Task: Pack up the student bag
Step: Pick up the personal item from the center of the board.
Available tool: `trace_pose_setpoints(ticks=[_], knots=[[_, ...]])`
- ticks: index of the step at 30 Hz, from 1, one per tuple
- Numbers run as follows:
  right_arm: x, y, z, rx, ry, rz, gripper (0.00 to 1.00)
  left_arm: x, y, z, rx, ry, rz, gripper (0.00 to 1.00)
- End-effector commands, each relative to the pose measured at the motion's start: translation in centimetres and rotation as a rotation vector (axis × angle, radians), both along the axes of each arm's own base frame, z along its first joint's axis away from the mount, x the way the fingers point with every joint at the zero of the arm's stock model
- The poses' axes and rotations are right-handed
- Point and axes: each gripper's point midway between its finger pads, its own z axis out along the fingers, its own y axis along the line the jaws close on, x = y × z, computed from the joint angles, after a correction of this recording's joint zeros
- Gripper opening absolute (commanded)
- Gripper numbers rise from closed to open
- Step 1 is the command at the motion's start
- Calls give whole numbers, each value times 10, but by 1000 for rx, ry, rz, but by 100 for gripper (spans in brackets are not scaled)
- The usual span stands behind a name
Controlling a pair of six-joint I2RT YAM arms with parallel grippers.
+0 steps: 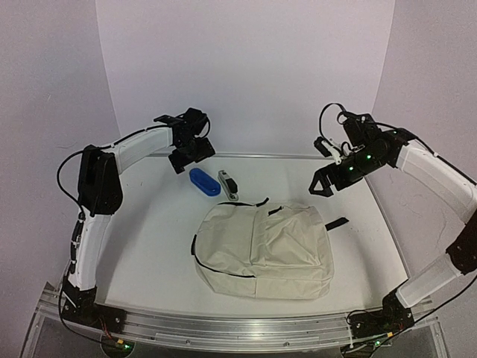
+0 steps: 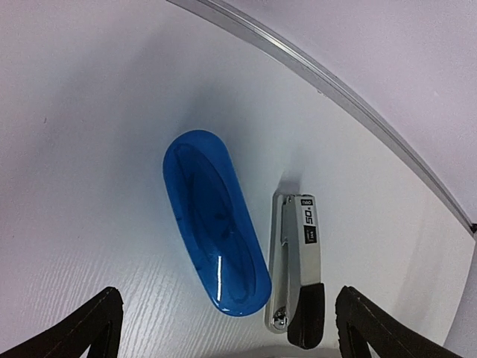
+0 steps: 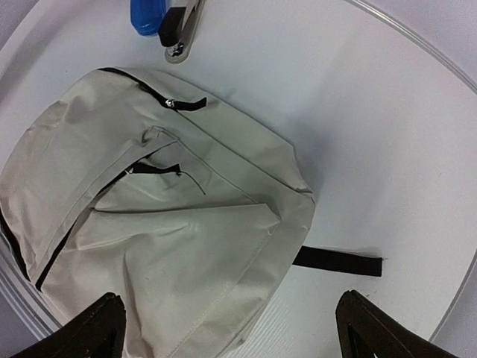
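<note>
The cream-beige student bag [image 1: 261,250] lies flat in the middle of the table, zippers shut; it also shows in the right wrist view [image 3: 164,224]. A blue oval case [image 1: 203,181] and a silver-and-black stapler [image 1: 228,184] lie side by side behind it, seen close in the left wrist view as the case [image 2: 212,227] and the stapler [image 2: 299,272]. My left gripper [image 1: 188,153] is open and empty, raised above and left of the case. My right gripper [image 1: 330,179] is open and empty, raised above the bag's far right corner.
A black strap [image 1: 336,223] sticks out from the bag's right side, also in the right wrist view [image 3: 339,262]. A metal rail [image 1: 253,156] edges the table at the back, and white walls stand close behind and beside it.
</note>
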Motion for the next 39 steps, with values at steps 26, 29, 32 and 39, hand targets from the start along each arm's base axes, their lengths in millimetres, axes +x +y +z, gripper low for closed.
trace_pose_setpoints(ticks=[26, 29, 32, 39], knots=[[11, -15, -34, -92, 108, 33, 98, 27, 9, -115, -68, 196, 33, 100], [14, -11, -35, -82, 128, 38, 98, 34, 9, -116, -68, 181, 25, 100], [19, -7, -35, -72, 138, 41, 98, 38, 16, -119, -72, 191, 39, 100], [29, 10, -31, -3, 159, 62, 98, 11, 33, -125, -35, 277, 53, 90]])
